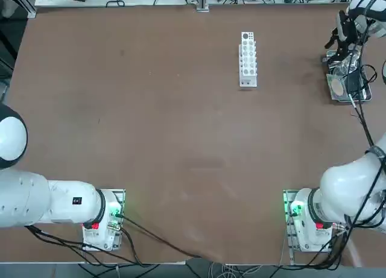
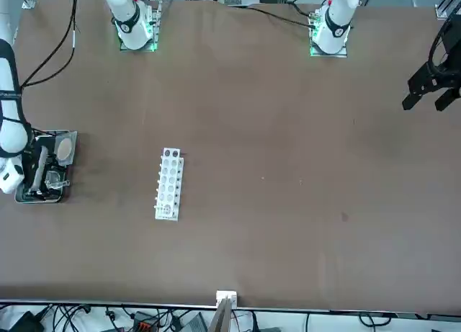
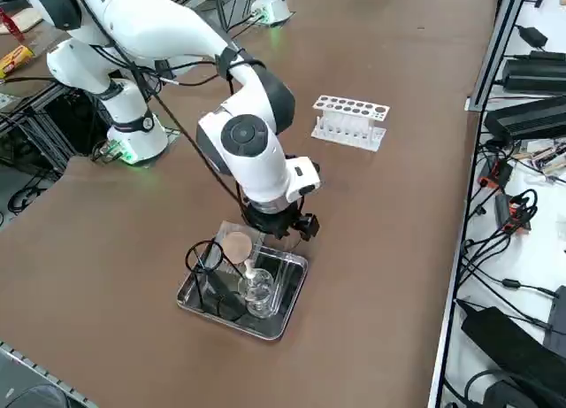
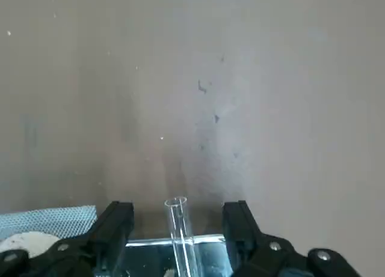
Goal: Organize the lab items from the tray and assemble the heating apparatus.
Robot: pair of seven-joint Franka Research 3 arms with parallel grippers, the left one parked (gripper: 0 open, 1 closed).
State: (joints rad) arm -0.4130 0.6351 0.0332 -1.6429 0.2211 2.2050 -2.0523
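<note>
At the table's far right edge lies the shiny metal tray (image 3: 265, 330) (image 1: 362, 98) (image 2: 21, 199). In it are the clear glass burner (image 3: 257, 291), the black wire ring stand (image 3: 205, 257) and the grey mesh with its tan centre (image 3: 236, 246) (image 2: 65, 148) (image 4: 54, 220). My right gripper (image 4: 177, 226) (image 3: 274, 235) hangs low over the tray's end towards the white rack. Its fingers (image 4: 117, 229) stand open on either side of a clear glass tube (image 4: 176, 214), with a gap on both sides. The tube pokes over the tray's rim (image 4: 207, 240).
A white holed test tube rack (image 1: 248, 58) (image 2: 169, 184) (image 3: 350, 120) stands on the brown table, well away from the tray. Cables and black boxes (image 3: 531, 116) lie on the bench beyond the table's far edge.
</note>
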